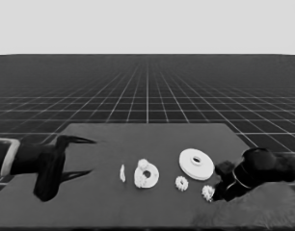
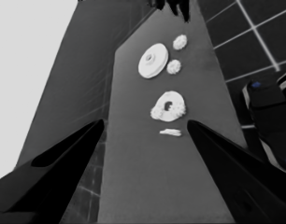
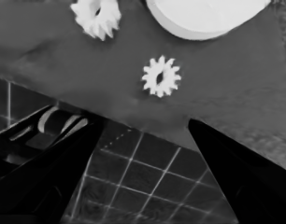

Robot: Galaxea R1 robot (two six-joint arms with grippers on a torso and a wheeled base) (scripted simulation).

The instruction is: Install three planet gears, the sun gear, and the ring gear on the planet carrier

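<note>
Head view, nearest first: the right gripper (image 1: 220, 185) sits low at the table's (image 1: 89, 211) near right corner, just beside a planet gear (image 1: 207, 193) close to the front edge, with a second gear (image 1: 181, 183) a little further in. The right wrist view shows what the head view hides: the fingers stand wide apart with nothing between them, the nearer gear (image 3: 160, 76) lying apart beyond the tips, the table edge just under them.

Mid-table lie the smaller round part (image 1: 146, 174), with gears seated on it, and a thin white piece (image 1: 122, 173) just beside it on the left. The larger round part (image 1: 196, 163) lies behind the loose gears.

The left gripper (image 1: 87, 156) waits over the table's left end, fingers spread, with bare table around it.
</note>
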